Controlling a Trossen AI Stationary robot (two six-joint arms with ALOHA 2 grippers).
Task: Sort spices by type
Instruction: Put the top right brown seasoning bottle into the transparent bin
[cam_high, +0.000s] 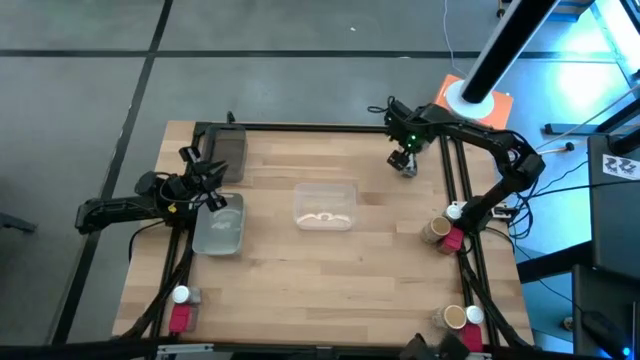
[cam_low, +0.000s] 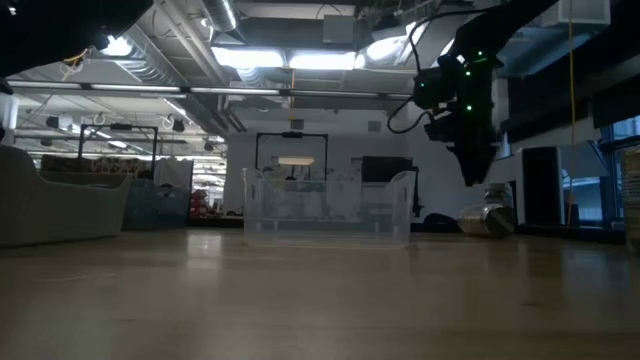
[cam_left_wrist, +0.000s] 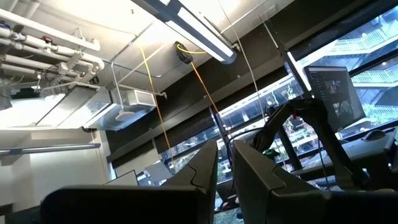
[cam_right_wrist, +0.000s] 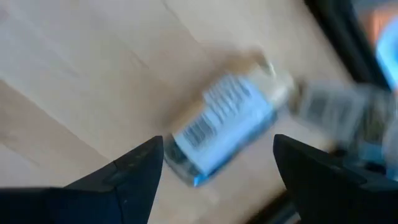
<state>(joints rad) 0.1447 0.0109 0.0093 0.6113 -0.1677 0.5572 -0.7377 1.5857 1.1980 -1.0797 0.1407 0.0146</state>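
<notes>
Fingers spread, the right gripper (cam_right_wrist: 217, 165) hovers above a toppled, labelled spice jar (cam_right_wrist: 227, 127) — the left gripper (cam_left_wrist: 224, 165), pressed together, points ceilingward.

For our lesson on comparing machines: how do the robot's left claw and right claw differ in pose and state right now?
The left claw is shut and sits up over the grey trays; the right claw is open. The left claw points up toward the ceiling; the right claw points down over a jar lying on its side. Both hold nothing.
</notes>
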